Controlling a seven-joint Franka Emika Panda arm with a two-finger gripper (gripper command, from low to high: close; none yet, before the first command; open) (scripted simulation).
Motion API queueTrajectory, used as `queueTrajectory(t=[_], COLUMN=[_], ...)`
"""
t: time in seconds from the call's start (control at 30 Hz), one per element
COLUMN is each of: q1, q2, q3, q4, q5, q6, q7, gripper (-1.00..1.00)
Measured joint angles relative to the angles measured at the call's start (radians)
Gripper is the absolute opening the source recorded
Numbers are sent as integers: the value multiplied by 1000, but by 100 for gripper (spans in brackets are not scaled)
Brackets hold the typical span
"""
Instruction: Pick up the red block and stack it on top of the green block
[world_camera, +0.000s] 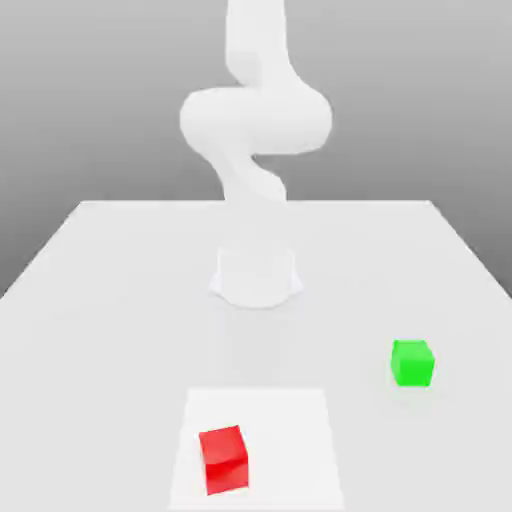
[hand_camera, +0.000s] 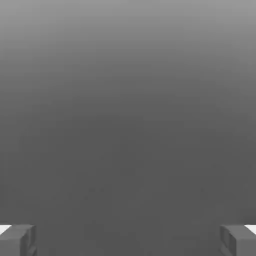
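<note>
Red block (world_camera: 223, 458) sits at the exterior view's lower centre on our white table (world_camera: 120, 300); green block (world_camera: 412, 362) lies well apart, lower right. We see our fingers (hand_camera: 17, 239) spread wide, holding nothing.

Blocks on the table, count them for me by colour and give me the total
Red block: 1
Green block: 1
Total: 2 blocks, apart from each other on the table
</note>
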Motion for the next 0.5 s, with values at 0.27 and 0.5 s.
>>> queueTrajectory(t=[0.27,0.5], q1=[43,61], q2=[297,551], q3=[-66,-102], q4=[-79,-146], q5=[32,60], q6=[126,235], q7=[-135,-251], gripper=[0,0])
